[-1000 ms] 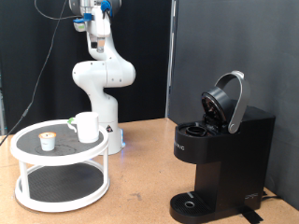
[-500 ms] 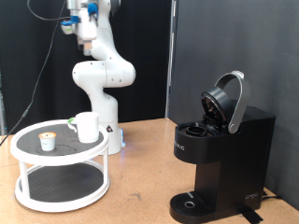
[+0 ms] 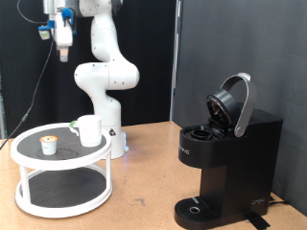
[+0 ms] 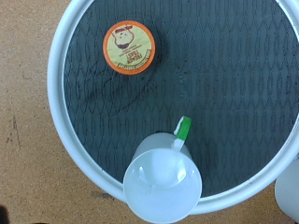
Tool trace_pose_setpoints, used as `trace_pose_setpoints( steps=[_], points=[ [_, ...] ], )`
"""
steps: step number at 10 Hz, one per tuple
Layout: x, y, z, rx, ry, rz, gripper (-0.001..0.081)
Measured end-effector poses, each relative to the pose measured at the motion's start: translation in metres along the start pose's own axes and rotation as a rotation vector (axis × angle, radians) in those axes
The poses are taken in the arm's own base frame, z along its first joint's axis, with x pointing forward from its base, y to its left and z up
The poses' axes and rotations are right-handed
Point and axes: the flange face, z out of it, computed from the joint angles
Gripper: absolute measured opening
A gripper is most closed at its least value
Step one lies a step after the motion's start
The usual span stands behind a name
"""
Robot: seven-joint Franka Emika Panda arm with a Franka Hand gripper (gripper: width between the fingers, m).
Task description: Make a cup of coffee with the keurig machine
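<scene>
The white cup (image 3: 89,130) stands on the top tier of a round white stand (image 3: 27,158), at its right side in the exterior view. In the wrist view the cup (image 4: 162,185) sits near the stand's rim (image 4: 64,121), seen from above and empty. A coffee pod (image 3: 49,144) with an orange printed lid (image 4: 128,47) stands apart from the cup on the same tier. The black keurig machine (image 3: 225,153) stands at the exterior view's right with its lid up. My gripper (image 3: 61,46) hangs high above the stand, pointing down, with nothing visible in it. Its fingers do not show in the wrist view.
The stand has a dark mesh mat (image 4: 215,84) and a lower tier (image 3: 62,184). A small green piece (image 4: 184,128) is on the cup's handle. The arm's white base (image 3: 107,86) stands behind the stand. Bare wooden table (image 3: 144,182) lies between stand and machine.
The gripper has swung towards the exterior view's left and come a little lower, ending above the stand. Cup, pod and machine have not moved.
</scene>
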Motion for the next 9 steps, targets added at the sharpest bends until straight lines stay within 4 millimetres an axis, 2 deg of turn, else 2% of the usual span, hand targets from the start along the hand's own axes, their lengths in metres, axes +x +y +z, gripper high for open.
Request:
trace_pose_setpoints(
  steps=[5, 7, 9],
  points=[
    [-0.001, -0.004, 0.009, -0.007, 0.004, -0.001, 0.0735],
    [-0.003, -0.01, 0.024, 0.016, 0.007, -0.004, 0.0735],
    [-0.001, -0.019, 0.048, 0.035, 0.024, -0.006, 0.0735]
  ],
)
